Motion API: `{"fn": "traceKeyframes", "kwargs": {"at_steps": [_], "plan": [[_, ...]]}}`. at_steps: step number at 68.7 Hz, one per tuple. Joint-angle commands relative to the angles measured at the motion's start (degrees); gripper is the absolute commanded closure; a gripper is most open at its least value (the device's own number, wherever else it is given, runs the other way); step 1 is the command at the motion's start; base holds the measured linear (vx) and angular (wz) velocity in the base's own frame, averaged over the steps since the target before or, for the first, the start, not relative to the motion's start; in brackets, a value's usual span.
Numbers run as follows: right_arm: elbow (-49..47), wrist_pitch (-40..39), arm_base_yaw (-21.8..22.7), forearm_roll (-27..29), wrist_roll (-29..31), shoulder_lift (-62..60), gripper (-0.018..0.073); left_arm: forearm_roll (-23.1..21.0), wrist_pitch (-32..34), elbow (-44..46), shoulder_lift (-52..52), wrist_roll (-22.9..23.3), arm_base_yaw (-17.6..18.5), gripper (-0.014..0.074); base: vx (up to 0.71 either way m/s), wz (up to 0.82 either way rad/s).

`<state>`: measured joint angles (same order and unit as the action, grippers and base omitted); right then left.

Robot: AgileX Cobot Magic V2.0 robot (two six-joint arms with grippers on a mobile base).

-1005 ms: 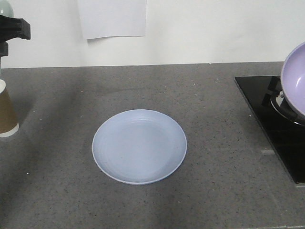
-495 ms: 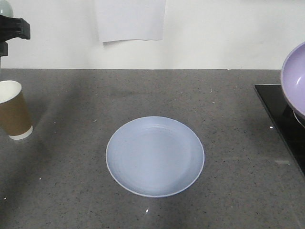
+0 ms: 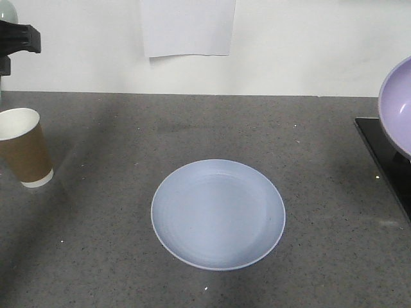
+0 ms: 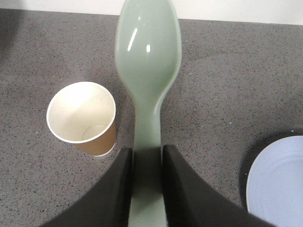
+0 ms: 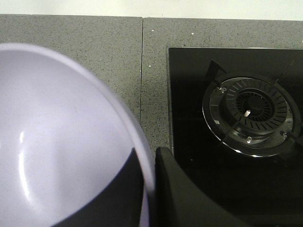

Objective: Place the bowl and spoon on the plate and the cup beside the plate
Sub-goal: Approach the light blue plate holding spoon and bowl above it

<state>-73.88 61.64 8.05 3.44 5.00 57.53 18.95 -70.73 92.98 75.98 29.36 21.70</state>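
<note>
The pale blue plate [image 3: 218,213] lies on the grey counter in the middle of the front view, and its edge [image 4: 277,182] shows at the lower right of the left wrist view. The brown paper cup [image 3: 24,147] stands upright at the far left, apart from the plate. My left gripper [image 4: 147,156] is shut on the handle of the mint-green spoon [image 4: 148,52], held above the counter just right of the cup [image 4: 83,118]. My right gripper [image 5: 149,158] is shut on the rim of the lavender bowl [image 5: 61,142], held up at the right edge [image 3: 397,106].
A black glass hob [image 5: 227,165] with a gas burner [image 5: 251,113] sits at the right of the counter, below the bowl. A white sheet of paper [image 3: 187,27] hangs on the back wall. Part of the left arm [image 3: 19,38] shows at the upper left.
The whole scene has shifted right in the front view: plate, cup and paper sit further right and the hob has slid towards the edge. Both grippers keep their holds.
</note>
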Motion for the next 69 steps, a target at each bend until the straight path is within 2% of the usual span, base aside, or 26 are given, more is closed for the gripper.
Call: {"fn": "traceKeyframes", "kwargs": {"at_steps": [1, 69], "plan": [[-1.52, -3.62, 0.18, -0.16, 0.39, -0.58, 0.0566, 1.24, 2.76, 1.24, -1.52, 0.04, 0.19, 0.0603, 0.00, 0.01], [-1.52, -3.62, 0.18, -0.16, 0.39, -0.58, 0.0566, 1.24, 2.76, 1.24, -1.52, 0.04, 0.19, 0.0603, 0.00, 0.00]]}}
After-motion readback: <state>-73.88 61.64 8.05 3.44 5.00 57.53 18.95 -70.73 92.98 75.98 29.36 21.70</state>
